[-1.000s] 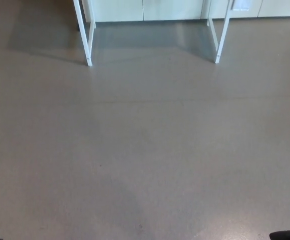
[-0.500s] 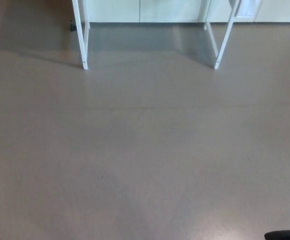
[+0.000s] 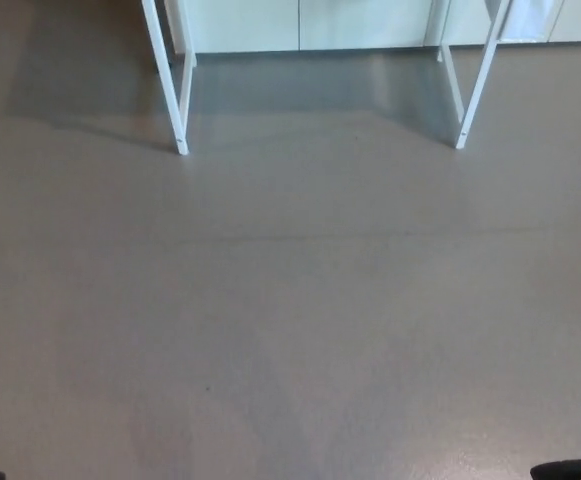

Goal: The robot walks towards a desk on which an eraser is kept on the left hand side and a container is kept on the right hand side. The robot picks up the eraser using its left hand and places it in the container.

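Approach stage: only floor (image 3: pixel 290 320) and white desk legs (image 3: pixel 178 110) visible, eraser/container unseen, hand state can't tell; risk: misaligned walk-up, knocking a leg.

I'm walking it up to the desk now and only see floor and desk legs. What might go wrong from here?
The desktop is out of frame, so eraser and container positions cannot be checked yet. The white left desk leg and right desk leg stand ahead on the grey floor; drifting sideways might clip one. Only dark slivers show at the bottom corners, so hand readiness is unknown.
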